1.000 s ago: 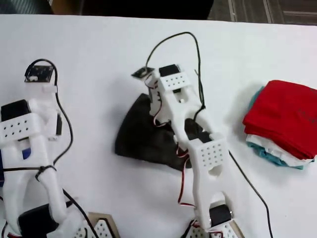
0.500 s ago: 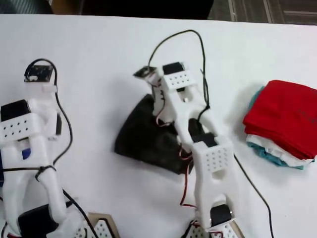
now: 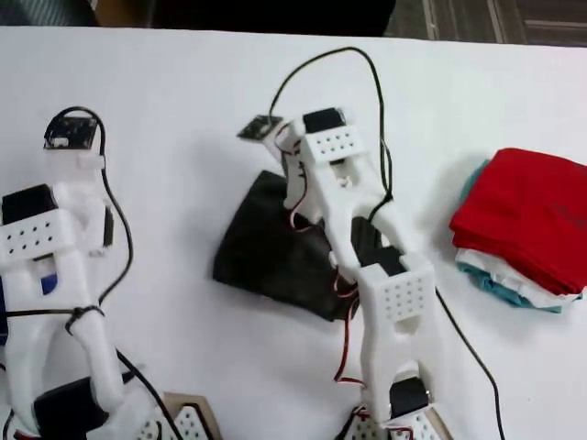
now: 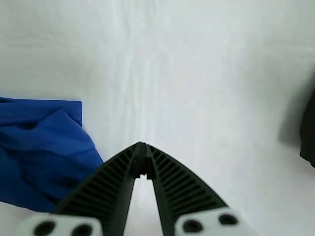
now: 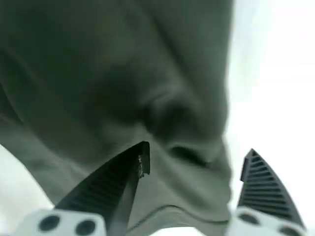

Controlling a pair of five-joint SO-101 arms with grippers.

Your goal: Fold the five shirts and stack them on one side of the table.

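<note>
The left gripper (image 4: 141, 147) is pressed together on nothing, over bare table (image 4: 197, 73) beside a crumpled blue shirt (image 4: 39, 147). The right gripper (image 5: 197, 152) is spread wide above the black shirt (image 3: 261, 252), which lies folded at mid-table; contact with the fabric cannot be confirmed. At the right edge sits the stack (image 3: 500, 275), with a red shirt (image 3: 532, 206) on top and white and teal beneath.

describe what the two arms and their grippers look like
Both the left arm and right arm are white plastic shells with black motor blocks and dotted hole-grid panels. A black cable loops over each; the right arm also carries red wires. The left gripper and right gripper have black, ribbed, pointed fingers on white mounts with round holes.
</note>
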